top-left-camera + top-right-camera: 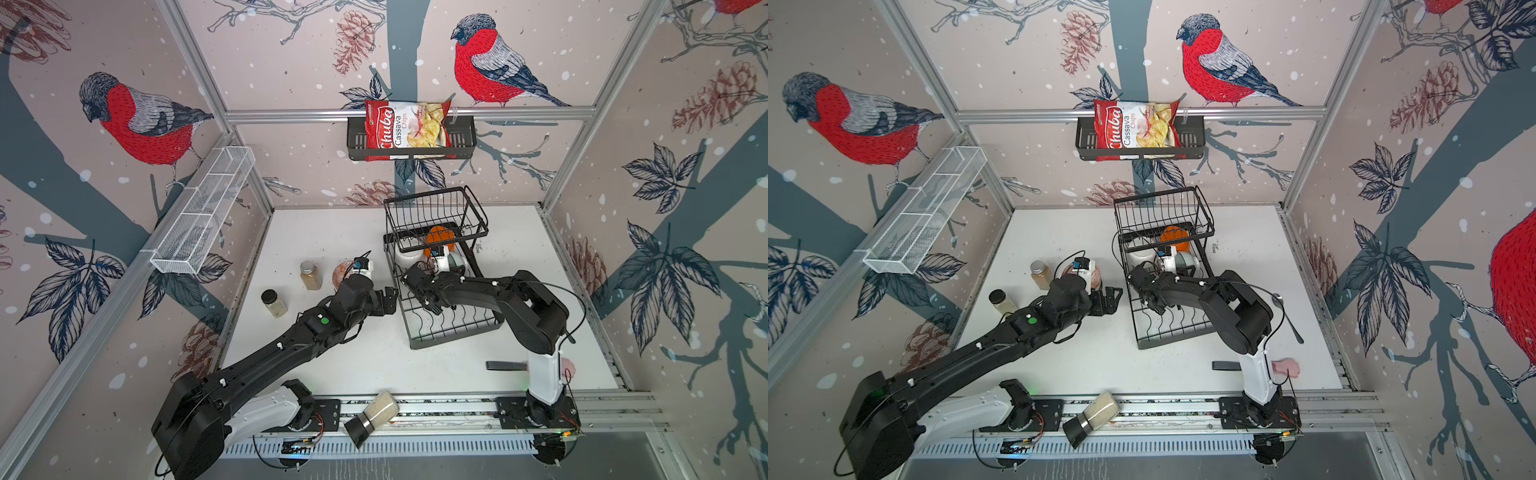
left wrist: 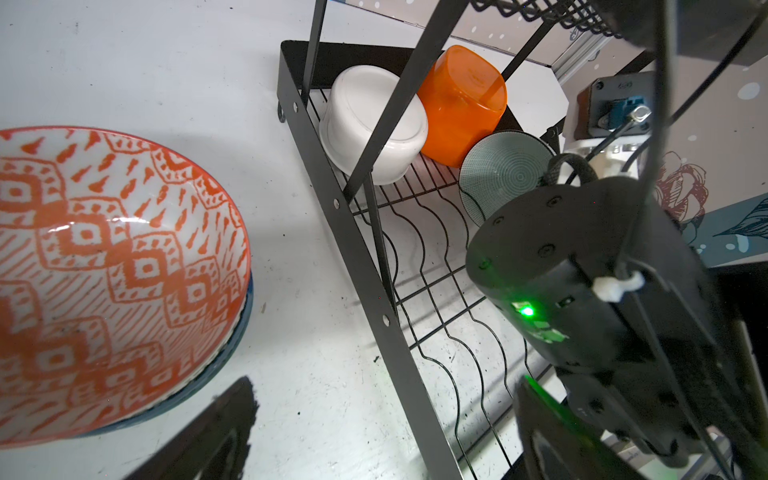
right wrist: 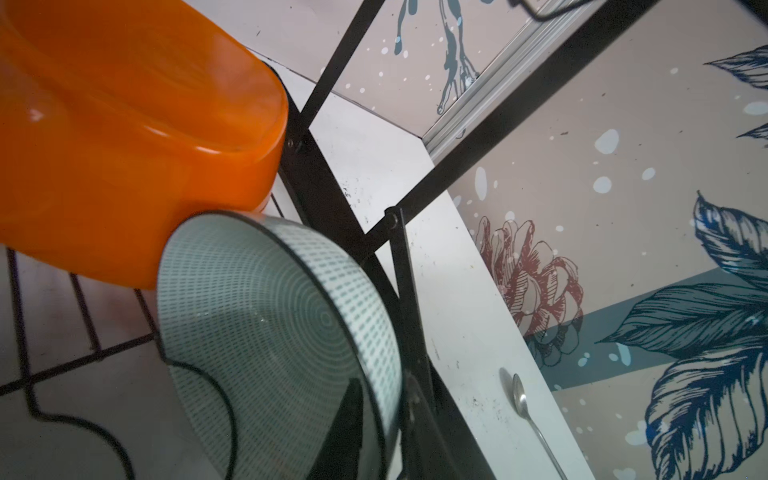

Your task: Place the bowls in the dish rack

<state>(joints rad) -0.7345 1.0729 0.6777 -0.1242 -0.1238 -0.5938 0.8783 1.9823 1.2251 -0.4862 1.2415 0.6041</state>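
Observation:
The black wire dish rack [image 1: 449, 324] [image 1: 1167, 328] stands mid-table. On its base a white bowl [image 2: 374, 124], an orange bowl [image 2: 461, 108] [image 3: 124, 145] and a green-patterned bowl [image 2: 503, 174] [image 3: 270, 324] rest on edge. My right gripper [image 3: 384, 399] straddles the green-patterned bowl's rim, one finger inside and one outside; whether they press it is unclear. My left gripper [image 1: 388, 301] [image 2: 386, 380] is open and empty by the rack's left rail. Beside it on the table, an orange-red patterned bowl [image 2: 104, 270] [image 1: 341, 272] sits stacked in a blue-rimmed one [image 2: 237, 353].
Two spice jars [image 1: 311, 275] [image 1: 274, 303] stand left of the bowls, and a third [image 1: 374, 415] lies on the front rail. A spoon [image 1: 1287, 316] lies right of the rack. A chips bag basket [image 1: 411, 141] and a white mesh shelf [image 1: 203, 212] hang on the walls.

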